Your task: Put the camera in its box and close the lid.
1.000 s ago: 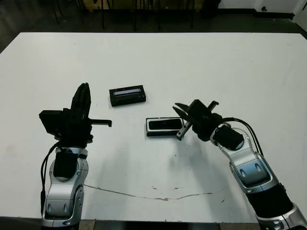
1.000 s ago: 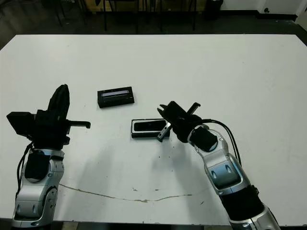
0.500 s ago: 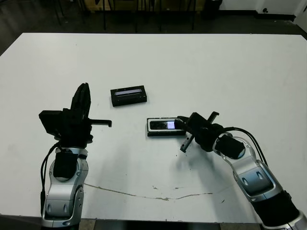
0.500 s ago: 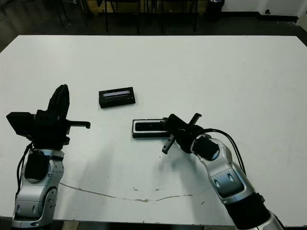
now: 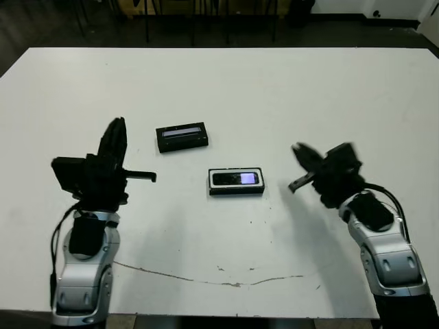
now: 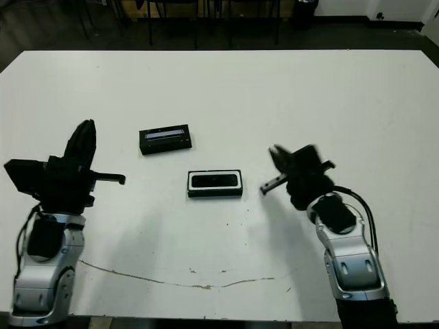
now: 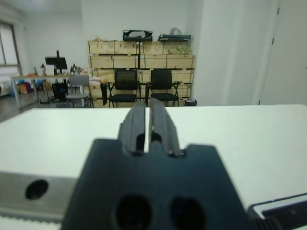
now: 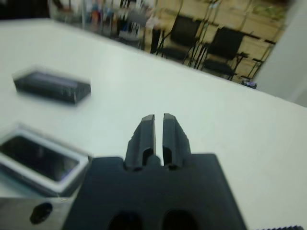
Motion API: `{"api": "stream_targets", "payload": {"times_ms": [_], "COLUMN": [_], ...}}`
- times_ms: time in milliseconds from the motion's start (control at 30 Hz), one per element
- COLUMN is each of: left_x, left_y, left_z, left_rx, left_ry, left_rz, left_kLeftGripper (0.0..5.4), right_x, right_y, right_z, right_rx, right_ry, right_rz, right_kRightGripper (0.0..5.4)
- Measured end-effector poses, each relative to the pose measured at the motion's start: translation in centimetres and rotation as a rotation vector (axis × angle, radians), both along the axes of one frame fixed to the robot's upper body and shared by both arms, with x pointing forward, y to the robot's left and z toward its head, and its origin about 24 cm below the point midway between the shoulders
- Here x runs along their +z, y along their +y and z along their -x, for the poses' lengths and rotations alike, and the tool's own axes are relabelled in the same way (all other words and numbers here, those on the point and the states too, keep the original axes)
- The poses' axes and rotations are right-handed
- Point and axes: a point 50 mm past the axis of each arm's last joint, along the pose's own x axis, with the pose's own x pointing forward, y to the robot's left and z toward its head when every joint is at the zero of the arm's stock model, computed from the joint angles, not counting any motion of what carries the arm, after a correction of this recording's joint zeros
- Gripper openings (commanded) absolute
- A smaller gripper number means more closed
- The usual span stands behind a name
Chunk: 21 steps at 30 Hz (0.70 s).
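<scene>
The slim black bar-shaped camera (image 5: 235,179) is lying flat inside the shallow black-walled, white-lined box (image 5: 236,181), which is sitting near the middle of the white table (image 5: 288,96). The flat black rectangular lid with its pale grey strip (image 5: 182,136) is resting on the table, apart from the box, farther from the robot and toward its left.

The lid is looking like a light, stiff slab, probably smooth enough to slip, so a pinch across its 2 long edges near the middle seems the safest hold. It is lying flat against the table, so the fingers will likely need to catch the thin side walls. The box itself seems light too and may slide when the lid is pressed on, so steadying it could help.

The left gripper (image 7: 148,128) is hanging above the table on the robot's left, to the left of the lid and nearer the robot, its 2 fingers nearly together with only a thin slit between them. The right gripper (image 8: 159,135) is hovering to the right of the box, well clear of it, fingers likewise drawn narrow and carrying nothing.

Bare table is surrounding both pieces, and all table edges are lying well away, so there is free room for reaching in from either side.
</scene>
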Motion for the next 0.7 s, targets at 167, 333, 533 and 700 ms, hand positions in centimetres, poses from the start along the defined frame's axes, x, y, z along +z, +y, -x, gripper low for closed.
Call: {"api": "stream_targets", "payload": {"times_ms": [167, 333, 533, 700], "left_x": [6.4, 11.6, 13.6, 12.5], "left_y": [0.7, 1.1, 1.3, 1.2], "left_z": [-1.8, -5.7, -10.8, -14.1], "left_rx": [-0.046, -0.082, -0.203, -0.146], "left_ry": [-0.136, -0.089, 0.181, 0.29], "left_rz": [-0.256, -0.48, -0.733, -0.8], "left_kLeftGripper": [0.0, 0.0, 0.0, 0.0], "right_x": [1.4, 3.0, 3.7, 3.7], "right_y": [0.0, 0.2, 0.2, 0.1], "right_z": [0.4, 0.7, 1.0, 1.1], "right_rx": [0.014, 0.062, 0.12, 0.134], "right_ry": [-0.001, -0.022, -0.011, -0.002], "right_rz": [-0.033, 0.002, 0.029, 0.032], "right_kRightGripper": [0.01, 0.01, 0.01, 0.01]}}
